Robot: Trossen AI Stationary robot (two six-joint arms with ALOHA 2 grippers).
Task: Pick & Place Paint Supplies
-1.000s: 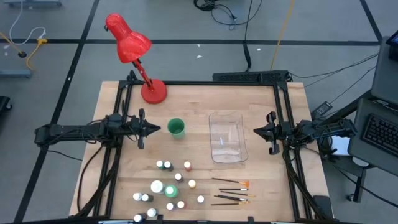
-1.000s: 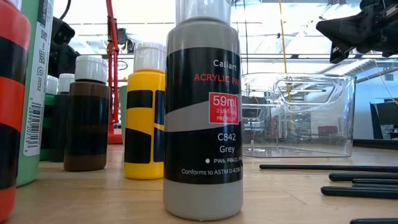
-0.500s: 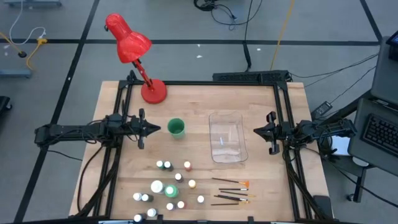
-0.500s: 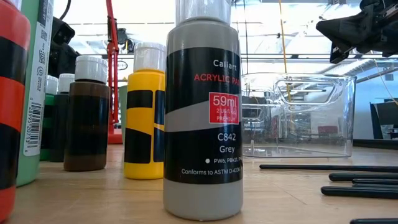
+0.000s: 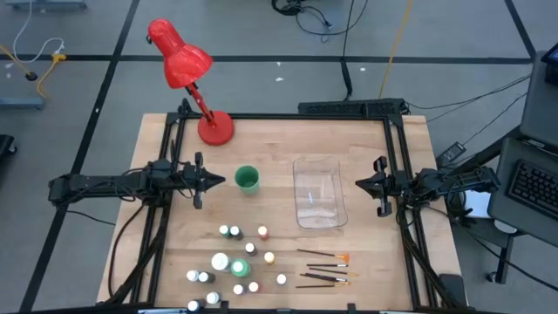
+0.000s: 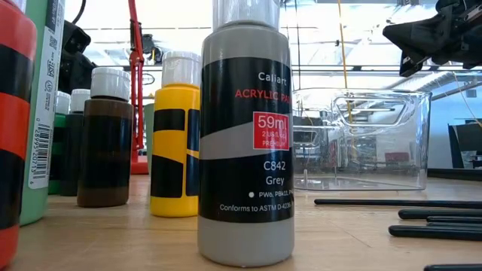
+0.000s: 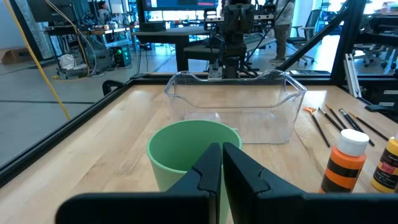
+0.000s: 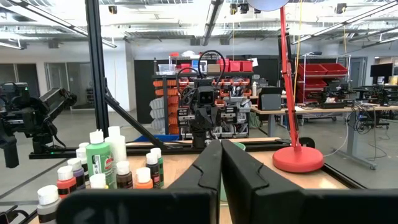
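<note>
overhead, wooden table (image 5: 279, 144) (workshop floor (image 5: 261, 35) around)

- In your low view the grey bottle (image 6: 245, 143) blocks the middle of the bench (image 6: 113, 241), and its cap runs off the top edge.
- The orange bottle (image 6: 15, 135) is cut by the left edge.
- From overhead, the brushes (image 5: 324, 269) are too small to count surely.

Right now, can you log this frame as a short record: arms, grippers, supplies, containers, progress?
left gripper: shut, waiting beside the green cup
right gripper: shut, waiting beside the clear bin
paint bottles: upright, grouped at the table's front
brushes: lying flat, right of the bottles
clear bin: nothing inside
red lamp: back left corner
progress: nothing picked yet
</note>
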